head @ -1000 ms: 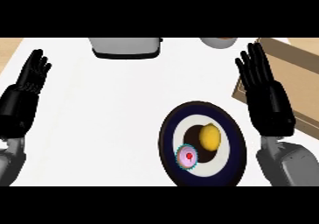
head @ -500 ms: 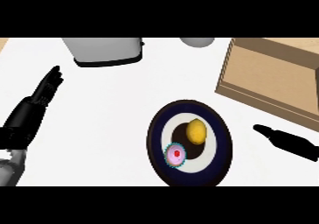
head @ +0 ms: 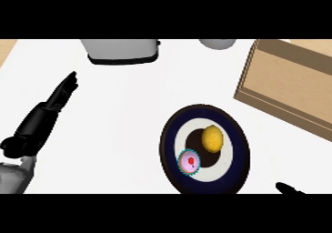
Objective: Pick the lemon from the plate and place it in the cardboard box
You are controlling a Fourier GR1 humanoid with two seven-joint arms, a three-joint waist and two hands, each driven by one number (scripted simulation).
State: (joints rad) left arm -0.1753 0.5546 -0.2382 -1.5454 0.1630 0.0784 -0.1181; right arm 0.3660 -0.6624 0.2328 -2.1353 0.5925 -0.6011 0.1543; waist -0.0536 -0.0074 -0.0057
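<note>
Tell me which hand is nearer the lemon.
Right. The right hand shows at the lower edge, just below-right of the lemon; the left hand lies far across the counter.

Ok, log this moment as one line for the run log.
lemon: on plate beside cupcake | cardboard box: no lemon | left hand: open | right hand: barely visible

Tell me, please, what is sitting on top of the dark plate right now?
On the plate lie the yellow lemon and, nearer the robot, a small pink cupcake in a teal wrapper. The plate's surface beneath them is hidden.
</note>
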